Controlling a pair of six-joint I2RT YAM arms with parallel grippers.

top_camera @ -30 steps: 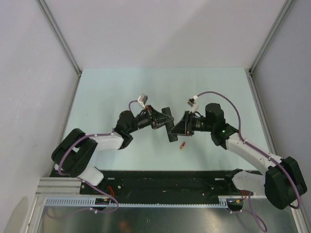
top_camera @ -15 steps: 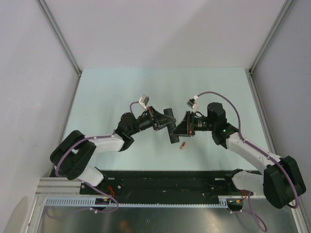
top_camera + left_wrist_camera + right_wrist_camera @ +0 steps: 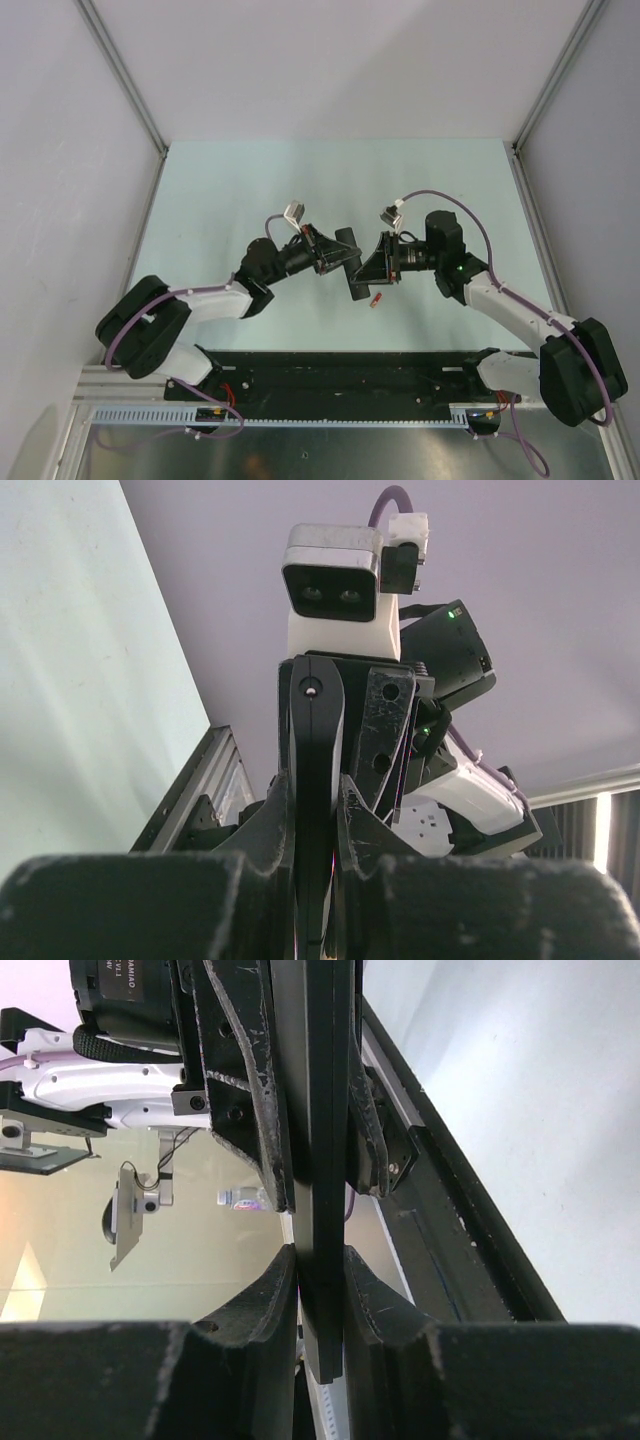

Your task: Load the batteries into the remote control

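Top cam: bright, even, faint shadows on table (image 3: 220,190). Wrist cams: dark blurred foreground at 6 o'clock; left has glare strip, 4 o'clock.

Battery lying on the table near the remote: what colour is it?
The battery is red-orange, clearest in the top external view.

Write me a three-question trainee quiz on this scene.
1. True or false: the left tool and the right tool both grip the remote control.
2. Where is the red battery? A: inside the remote control; B: on the table; C: in the left tool.
3. How many batteries show in the top view?
Key: 1 true; 2 B; 3 one.
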